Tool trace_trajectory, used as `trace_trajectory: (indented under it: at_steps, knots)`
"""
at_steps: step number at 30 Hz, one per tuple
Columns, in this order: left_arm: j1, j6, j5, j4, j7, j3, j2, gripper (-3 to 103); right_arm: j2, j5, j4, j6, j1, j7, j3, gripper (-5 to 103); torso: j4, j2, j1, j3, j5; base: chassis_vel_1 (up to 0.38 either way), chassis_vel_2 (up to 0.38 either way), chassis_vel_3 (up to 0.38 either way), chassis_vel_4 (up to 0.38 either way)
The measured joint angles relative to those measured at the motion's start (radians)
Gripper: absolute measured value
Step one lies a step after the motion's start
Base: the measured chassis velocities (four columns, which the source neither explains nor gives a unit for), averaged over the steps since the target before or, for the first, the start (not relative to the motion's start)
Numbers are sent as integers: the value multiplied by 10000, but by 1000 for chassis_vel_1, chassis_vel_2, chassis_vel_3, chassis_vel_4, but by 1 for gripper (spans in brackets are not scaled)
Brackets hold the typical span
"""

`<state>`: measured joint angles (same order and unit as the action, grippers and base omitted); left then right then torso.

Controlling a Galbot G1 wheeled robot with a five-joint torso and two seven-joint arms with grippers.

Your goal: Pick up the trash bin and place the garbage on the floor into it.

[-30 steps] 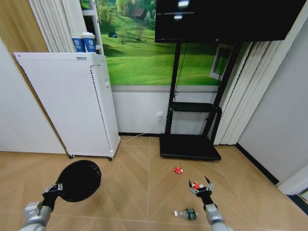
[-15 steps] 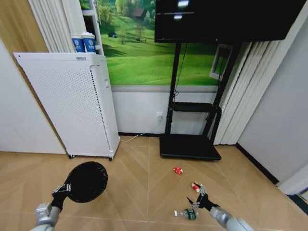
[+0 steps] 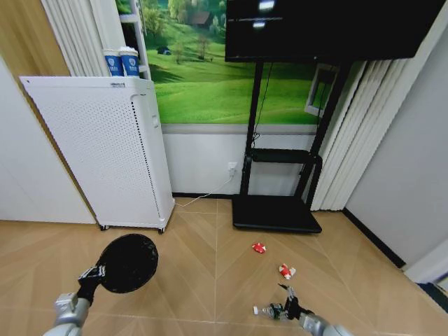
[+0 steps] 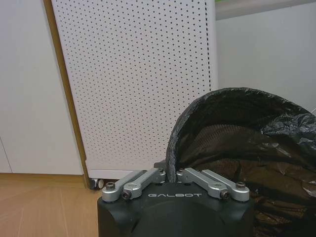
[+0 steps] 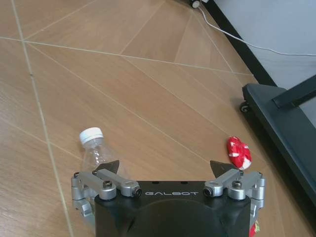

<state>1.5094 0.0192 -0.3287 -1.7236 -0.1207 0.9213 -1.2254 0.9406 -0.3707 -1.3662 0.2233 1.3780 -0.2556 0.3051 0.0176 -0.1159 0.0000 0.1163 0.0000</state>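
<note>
One pincer [image 5: 165, 168] wide over bottle [image 5: 97, 152]

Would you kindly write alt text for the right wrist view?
The right claw, fingers spread open, hovers low over the wood floor beside a clear plastic bottle with a white cap. A crumpled red-and-white scrap lies nearby.

Bottle [image 5: 96, 150] body hidden behind right hand [image 5: 165, 168] — label unreadable.

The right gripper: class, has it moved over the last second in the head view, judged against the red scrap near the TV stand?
Yes. The right gripper has dropped toward the camera, away from the red scrap, down to the bottle, fingers open.
</note>
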Motion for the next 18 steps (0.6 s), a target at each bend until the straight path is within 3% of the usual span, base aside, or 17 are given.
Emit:
trace_trajectory:
  at_steps: [9, 18]
  knots:
    - [-7, 1, 17, 66, -9, -45, -15, 3, -113, -249, 228, 232, 16, -119, -138, 100, 1, 0, 0, 0, -4, 0, 0, 0, 0]
    - [110, 4, -12, -74, 0, -74, -30, 3, 463, -1195, 2433, 561, -1335, -131, -1164, 100, 0, 0, -1, 0, 0, 0, 0, 0, 0]
